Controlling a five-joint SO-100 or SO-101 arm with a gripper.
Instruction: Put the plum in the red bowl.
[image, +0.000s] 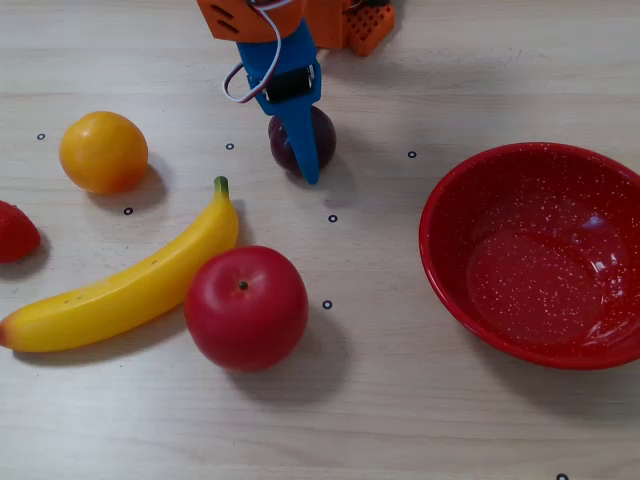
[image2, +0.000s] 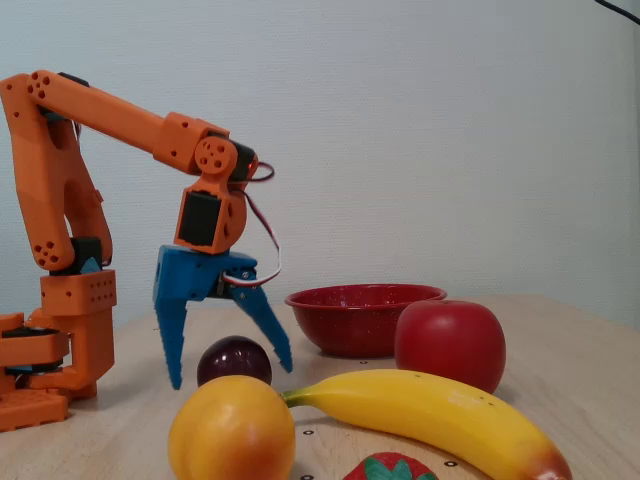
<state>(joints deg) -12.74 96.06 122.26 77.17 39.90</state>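
My gripper (image2: 228, 372) is spread wide, blue fingers straddling the plum (image2: 234, 360), tips down near the tabletop (image: 400, 420), not closed on it yet. In a fixed view the plum (image: 287, 142) sits upper center, partly hidden behind one blue finger. The red bowl (image: 540, 340) is well apart at right, empty, glossy enamel look with white speckles, wide and shallow. Plum looks small, round, smooth, shiny dark maroon; probably light hard plastic, so likely slippery and prone to roll or squirt out. Best grip: across its widest middle, fingers centered. Other stuff: orange (image: 103, 151) upper left, matte; banana (image: 130, 285) long, curved, yellow; apple (image: 246, 307) big, glossy red, lower center; strawberry (image: 15, 232) at the left edge. Tabletop is pale wood grain with small ring marks.
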